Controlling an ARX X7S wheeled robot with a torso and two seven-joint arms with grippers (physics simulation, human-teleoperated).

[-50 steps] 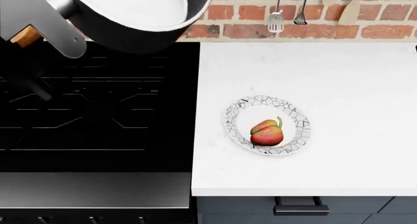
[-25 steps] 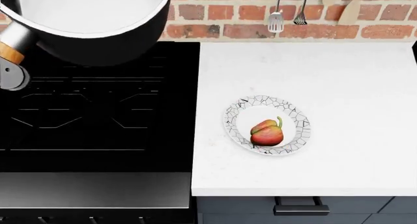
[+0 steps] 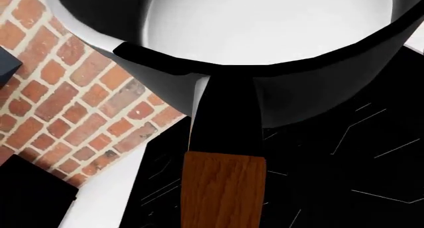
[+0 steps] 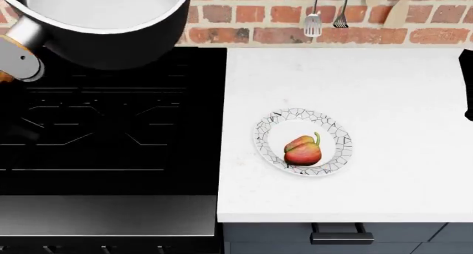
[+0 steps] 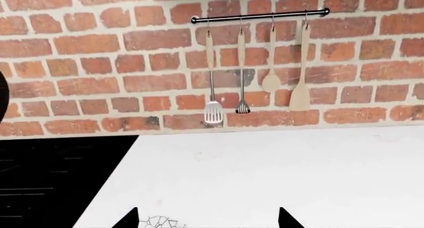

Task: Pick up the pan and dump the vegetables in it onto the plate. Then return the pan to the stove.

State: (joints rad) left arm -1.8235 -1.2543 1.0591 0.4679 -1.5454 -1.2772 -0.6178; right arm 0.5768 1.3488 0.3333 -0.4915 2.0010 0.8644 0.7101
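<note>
The grey pan (image 4: pixel 103 21) hangs in the air over the back left of the black stove (image 4: pixel 111 132), its mouth up and its inside bare. Its wooden handle (image 4: pixel 8 57) runs off the left edge. In the left wrist view the pan (image 3: pixel 265 54) fills the upper part, and the handle (image 3: pixel 222 188) runs straight into my left gripper, whose fingers are hidden. The red-orange pepper (image 4: pixel 303 150) lies on the mosaic-rimmed plate (image 4: pixel 336 132) on the counter. My right gripper (image 5: pixel 208 222) is open and empty, with the plate's rim (image 5: pixel 159 222) just ahead of it.
The white counter (image 4: pixel 384 82) lies to the right of the stove. Kitchen utensils (image 4: pixel 313 21) hang from a rail on the brick wall, also in the right wrist view (image 5: pixel 213 111). A dark part of my right arm (image 4: pixel 467 93) shows at the right edge.
The pan has swung left from a tilted pose to level over the stove. A dark part of the right arm has come in at the right edge. Pepper and plate have not moved.
</note>
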